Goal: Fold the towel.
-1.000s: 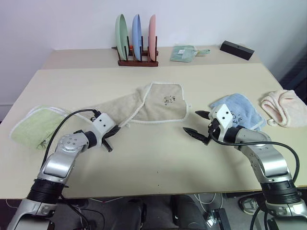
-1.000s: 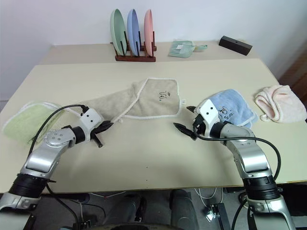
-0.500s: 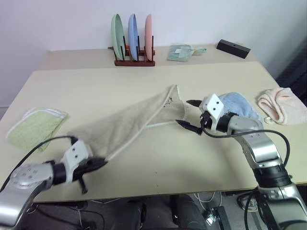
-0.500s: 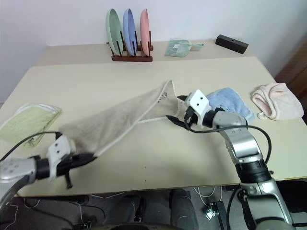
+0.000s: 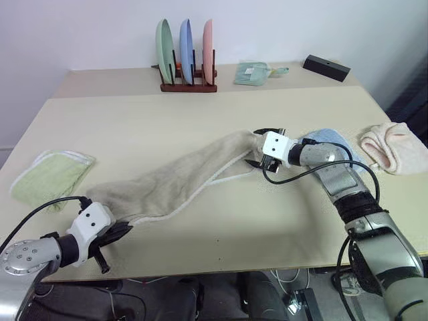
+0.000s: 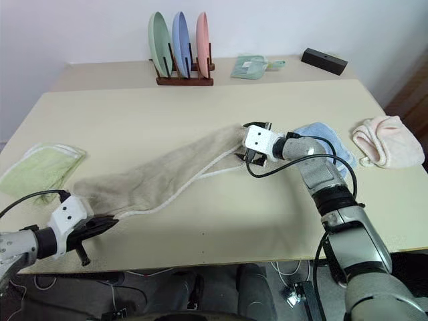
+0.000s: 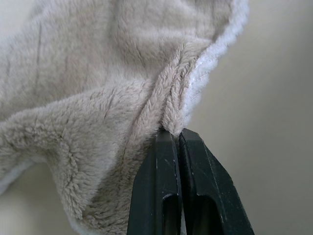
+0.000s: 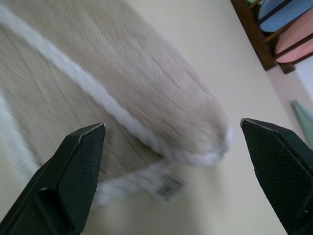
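Note:
The beige towel (image 5: 180,180) lies bunched in a long strip across the table, from the near left to the middle right. My left gripper (image 5: 120,231) is shut on its near corner by the table's front edge; in the left wrist view the closed fingertips (image 7: 173,134) pinch the white-edged fold (image 7: 146,93). My right gripper (image 5: 257,147) is open at the towel's far end, one finger on each side of it. The right wrist view has the towel's rounded end and label (image 8: 146,112) between the spread fingers (image 8: 83,166).
A light green folded towel (image 5: 50,177) lies at the left edge. A light blue towel (image 5: 331,139) sits behind my right arm, a pink cloth (image 5: 394,147) at the far right. At the back stand a plate rack (image 5: 187,60), a small green dustpan (image 5: 254,72) and a black box (image 5: 326,67).
My left gripper has pulled the towel's corner back toward the front left, drawing the towel out into a long strip. The right gripper has moved forward onto the towel's far end and rolled.

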Controlling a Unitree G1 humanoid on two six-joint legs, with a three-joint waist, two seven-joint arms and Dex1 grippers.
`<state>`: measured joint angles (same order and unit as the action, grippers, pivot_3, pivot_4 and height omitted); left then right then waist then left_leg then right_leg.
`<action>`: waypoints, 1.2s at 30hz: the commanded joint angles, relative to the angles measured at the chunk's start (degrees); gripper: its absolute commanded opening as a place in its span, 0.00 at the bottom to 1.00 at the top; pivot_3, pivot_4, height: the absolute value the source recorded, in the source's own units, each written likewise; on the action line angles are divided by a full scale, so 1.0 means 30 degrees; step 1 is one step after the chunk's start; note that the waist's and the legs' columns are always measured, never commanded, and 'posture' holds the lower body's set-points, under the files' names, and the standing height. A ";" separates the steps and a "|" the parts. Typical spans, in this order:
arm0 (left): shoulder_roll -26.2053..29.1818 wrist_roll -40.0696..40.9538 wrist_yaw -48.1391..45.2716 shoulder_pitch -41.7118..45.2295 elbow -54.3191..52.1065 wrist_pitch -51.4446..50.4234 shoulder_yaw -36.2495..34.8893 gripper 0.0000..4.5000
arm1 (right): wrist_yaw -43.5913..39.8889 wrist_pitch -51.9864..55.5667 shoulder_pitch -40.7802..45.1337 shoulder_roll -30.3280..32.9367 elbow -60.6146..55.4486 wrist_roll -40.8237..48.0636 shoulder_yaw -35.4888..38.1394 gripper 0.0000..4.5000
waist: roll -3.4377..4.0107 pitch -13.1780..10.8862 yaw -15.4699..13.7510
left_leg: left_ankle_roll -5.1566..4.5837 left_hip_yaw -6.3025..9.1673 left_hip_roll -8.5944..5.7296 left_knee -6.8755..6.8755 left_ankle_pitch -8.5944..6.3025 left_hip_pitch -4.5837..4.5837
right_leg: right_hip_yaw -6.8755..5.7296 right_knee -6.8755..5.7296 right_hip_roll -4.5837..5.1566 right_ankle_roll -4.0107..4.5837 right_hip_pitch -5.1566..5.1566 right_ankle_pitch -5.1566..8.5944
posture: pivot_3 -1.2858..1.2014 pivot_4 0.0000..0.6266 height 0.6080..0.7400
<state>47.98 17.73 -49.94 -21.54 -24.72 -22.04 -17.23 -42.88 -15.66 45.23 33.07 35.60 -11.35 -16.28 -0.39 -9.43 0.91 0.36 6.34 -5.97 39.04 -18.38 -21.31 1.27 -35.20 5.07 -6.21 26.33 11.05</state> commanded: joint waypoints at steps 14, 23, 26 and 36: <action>-0.0505 0.0106 0.0566 0.1104 -0.0643 -0.0630 0.0550 0.00 | 0.9221 -0.6667 0.5494 -0.1550 0.9272 -0.7945 -0.3999 0.88 | 0.0003 -0.0002 0.0091 | 0.0035 -0.0008 -0.0003 -0.0003 0.0020 0.0008 | 0.0022 -0.0023 -0.0015 0.0003 0.0013 0.0000 | 0.52 0.24 0.85; -0.0492 0.0287 0.0966 0.0726 -0.1179 -0.1089 0.0202 0.00 | 0.9931 -0.8449 0.5915 -0.1743 1.0147 -0.8160 -0.3999 0.01 | 0.0010 -0.0006 0.0103 | 0.0037 -0.0003 -0.0006 -0.0012 0.0021 0.0000 | 0.0029 -0.0021 -0.0021 0.0005 0.0024 0.0001 | 0.52 0.24 0.85; -0.0523 0.0346 0.1081 0.0869 -0.1134 -0.1026 -0.0090 0.00 | 1.0096 -0.8559 0.5875 -0.1440 1.0041 -0.8207 -0.3902 0.01 | 0.0011 -0.0006 0.0102 | 0.0037 -0.0004 -0.0005 -0.0011 0.0021 -0.0001 | 0.0030 -0.0021 -0.0022 0.0004 0.0024 0.0001 | 0.52 0.24 0.85; -0.1210 -0.1324 0.6019 1.1411 0.5748 0.2103 -0.1648 0.00 | 1.0881 -0.7402 0.8172 0.1308 0.9363 -0.7726 -0.2319 0.01 | 0.0018 -0.0027 0.0019 | 0.0077 0.0025 -0.0025 0.0003 0.0046 -0.0016 | 0.0013 -0.0043 -0.0015 0.0013 0.0041 -0.0008 | 0.52 0.24 0.85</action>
<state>43.39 15.82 -34.40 9.75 -10.09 -19.67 -21.19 -12.24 -38.85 66.04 35.59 64.99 -35.21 -25.70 -0.33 -9.51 0.97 0.60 6.42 -6.03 39.04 -18.24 -21.38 1.30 -35.31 5.00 -6.16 26.48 11.01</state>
